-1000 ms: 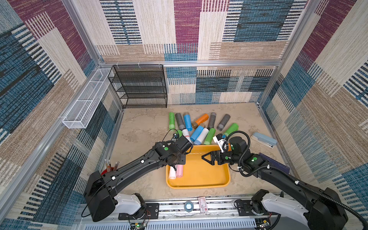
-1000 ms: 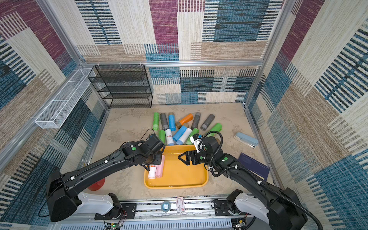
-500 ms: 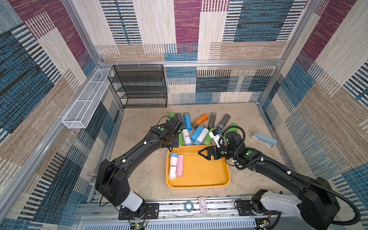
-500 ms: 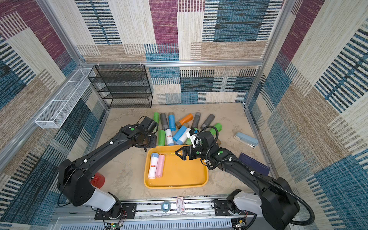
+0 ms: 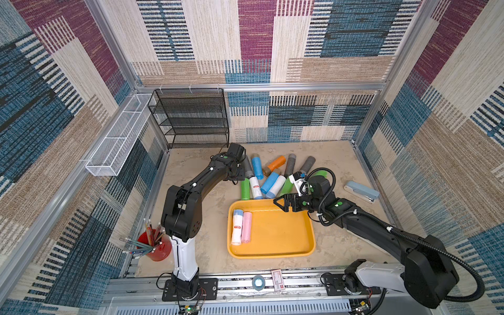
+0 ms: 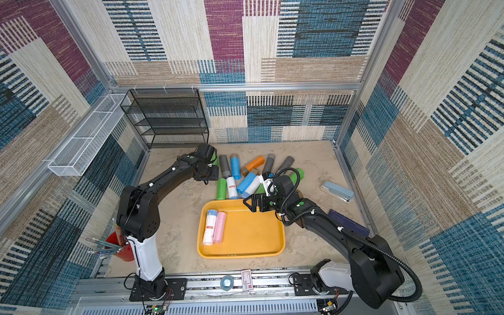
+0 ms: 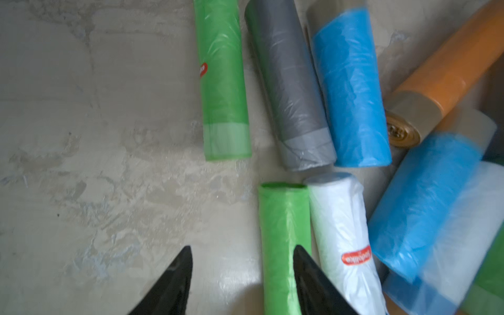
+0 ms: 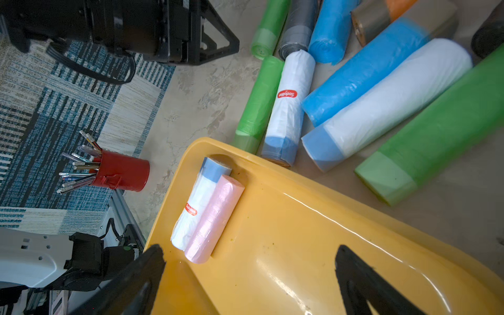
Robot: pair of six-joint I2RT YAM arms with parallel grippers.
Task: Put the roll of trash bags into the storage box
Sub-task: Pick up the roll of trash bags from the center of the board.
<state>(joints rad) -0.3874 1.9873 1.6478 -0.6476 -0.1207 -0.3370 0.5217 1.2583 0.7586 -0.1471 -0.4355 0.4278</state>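
The storage box (image 5: 286, 245) is a yellow-orange tray at the front middle of the table. Two rolls of trash bags lie side by side at its left end, a white one (image 5: 236, 230) and a pink one (image 5: 246, 227). Behind the tray is a pile of several loose rolls, among them a green roll (image 7: 281, 231) and a white roll (image 7: 338, 231). My left gripper (image 7: 242, 261) hovers open at the pile's left edge, one finger over that green roll, bare table between its fingers. My right gripper (image 8: 249, 259) stands wide open and empty over the tray's far edge.
A black mesh rack (image 5: 191, 117) stands at the back left, with a white wire basket (image 5: 117, 136) on the left wall. A red pencil cup (image 5: 155, 245) sits at the front left. A stapler (image 5: 361, 191) and a dark notebook (image 6: 349, 222) lie at the right.
My left arm has drawn back from the tray's left end to the pile of rolls behind it. The right gripper has shifted slightly back along the tray's far edge.
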